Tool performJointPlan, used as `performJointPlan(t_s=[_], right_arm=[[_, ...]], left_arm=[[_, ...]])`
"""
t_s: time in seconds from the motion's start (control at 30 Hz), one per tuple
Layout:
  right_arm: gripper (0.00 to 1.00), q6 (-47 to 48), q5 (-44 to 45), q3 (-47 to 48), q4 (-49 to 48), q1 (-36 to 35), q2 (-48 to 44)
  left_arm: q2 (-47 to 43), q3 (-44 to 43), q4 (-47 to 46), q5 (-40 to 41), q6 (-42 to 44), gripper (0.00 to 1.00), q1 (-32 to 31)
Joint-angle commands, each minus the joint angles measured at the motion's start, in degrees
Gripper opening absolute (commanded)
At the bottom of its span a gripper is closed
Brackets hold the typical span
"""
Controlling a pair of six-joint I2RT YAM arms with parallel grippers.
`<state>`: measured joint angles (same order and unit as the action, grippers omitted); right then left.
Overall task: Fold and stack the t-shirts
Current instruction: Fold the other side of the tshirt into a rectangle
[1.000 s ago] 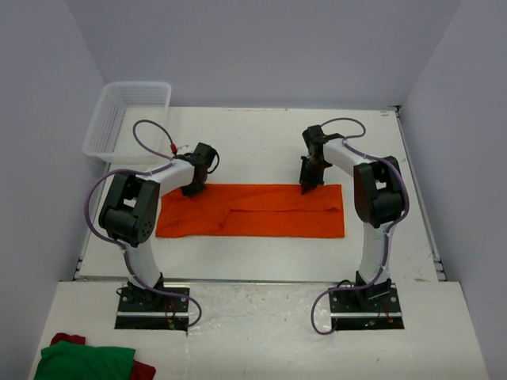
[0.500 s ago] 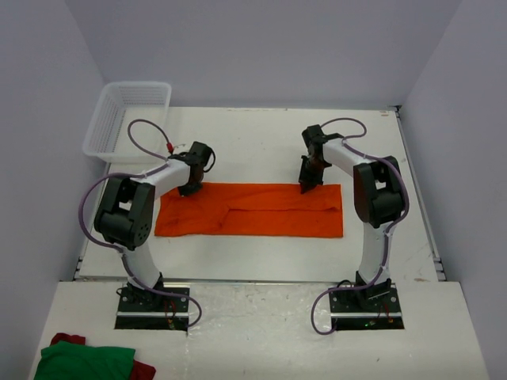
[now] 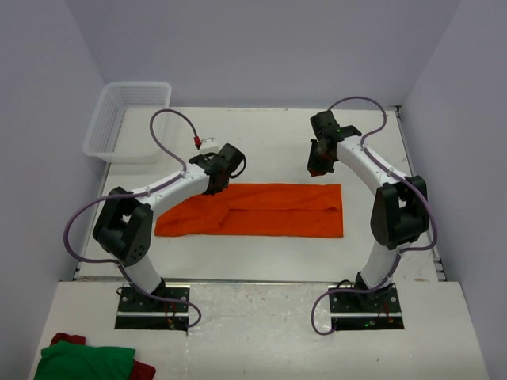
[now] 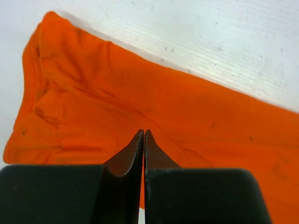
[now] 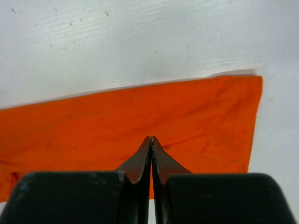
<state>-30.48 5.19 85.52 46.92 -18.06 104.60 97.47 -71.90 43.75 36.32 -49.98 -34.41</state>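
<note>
- At the table's [image 3: 261, 134] far-left corner stood a white plastic basket [image 3: 139, 84].
- Mid-table lay a folded orange t-shirt [image 3: 261, 210].
- Left gripper [image 4: 143, 135] and right gripper [image 5: 150, 140] had jaws pressed together.

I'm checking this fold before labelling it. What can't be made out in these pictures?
- Top view: green cloth is cut off by the bottom edge; red cloth is mostly hidden beneath it.
- Left wrist view: t-shirt is partly hidden behind the shut left gripper and cut off at the right edge.

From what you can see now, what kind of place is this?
Probably a robot lab bench: two arms bolted to a white table, plain walls around it, an orange t-shirt and a basket.
</note>
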Motion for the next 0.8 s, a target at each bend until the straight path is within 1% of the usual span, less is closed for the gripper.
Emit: performJointPlan(t_s=[0.0,0.07,0.17,0.27,0.37,0.47,0.57,0.67,0.77], right_arm=[[0.0,1.6,4.6,0.7,2.6,-0.1,-4.3],[0.0,1.9,6.2,0.7,3.3,0.1,-5.2],[0.0,2.7,5.4,0.4,3.5,1.9,-6.7],[0.0,3.3,2.2,-0.4,4.0,3.7,-5.9],[0.0,3.4,2.4,-1.8,5.2,4.8,-4.0],[0.0,4.3,3.8,-3.4,5.8,5.1,-2.5],[0.0,4.2,7.6,-3.4,7.7,5.2,-1.0],[0.0,4.6,5.0,-4.3,7.7,6.1,-0.6],[0.0,4.4,4.8,-5.0,8.3,6.4,0.0]], left_arm=[[-1.4,2.9,1.6,-0.1,-3.0,0.0,-1.9],[-1.6,4.7,0.5,-0.5,-3.7,0.0,-2.7],[-1.8,9.7,-0.6,-0.8,-4.6,0.0,-3.3],[-2.5,12.4,-1.8,-1.9,-4.5,0.0,-3.6],[-3.2,14.6,-3.8,-3.4,-4.3,0.0,-4.3],[-3.2,15.5,-5.0,-5.0,-4.1,0.0,-5.6],[-3.0,15.1,-5.5,-5.8,-4.1,0.0,-7.3],[-3.5,14.2,-5.3,-5.8,-4.2,0.0,-9.3],[-4.1,13.3,-4.8,-5.6,-4.0,0.0,-10.1]])
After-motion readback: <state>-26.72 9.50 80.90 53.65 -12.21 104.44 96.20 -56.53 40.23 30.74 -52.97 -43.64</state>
